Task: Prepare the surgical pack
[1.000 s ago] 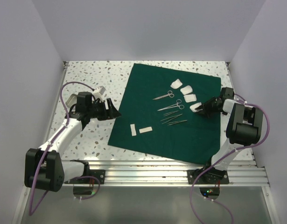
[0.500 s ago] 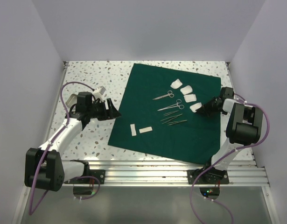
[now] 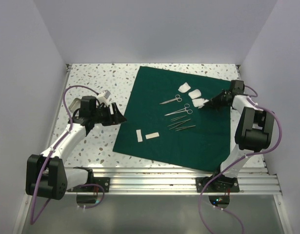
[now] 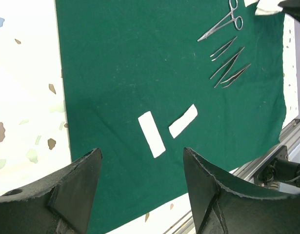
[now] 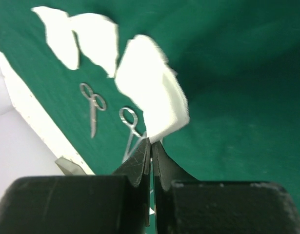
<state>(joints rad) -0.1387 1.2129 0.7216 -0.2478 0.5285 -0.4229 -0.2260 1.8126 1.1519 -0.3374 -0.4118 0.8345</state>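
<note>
Now: right pincer holds a gauze pad over the drape

The step in hand looks like arranging the dressings. The right gripper has its jaws pressed together on the edge of one white gauze pad. From its own wrist view the pad stands up from the fingertips, blurred, apparently raised off the dark green drape. From above, the pad hangs beside the other gauze pieces at the far right of the cloth.

The scissors and forceps lie in the middle of the drape, and two gauze strips lie nearer its left edge.

The left gripper hovers at the left border of the drape with its jaws well apart, gripping nothing.

The next move probably calls for a spot for the pad that is clear of the steel instruments. It should be lowered flat before the jaws part, since a pad pinched by one edge may fold or cling to a finger.
</note>
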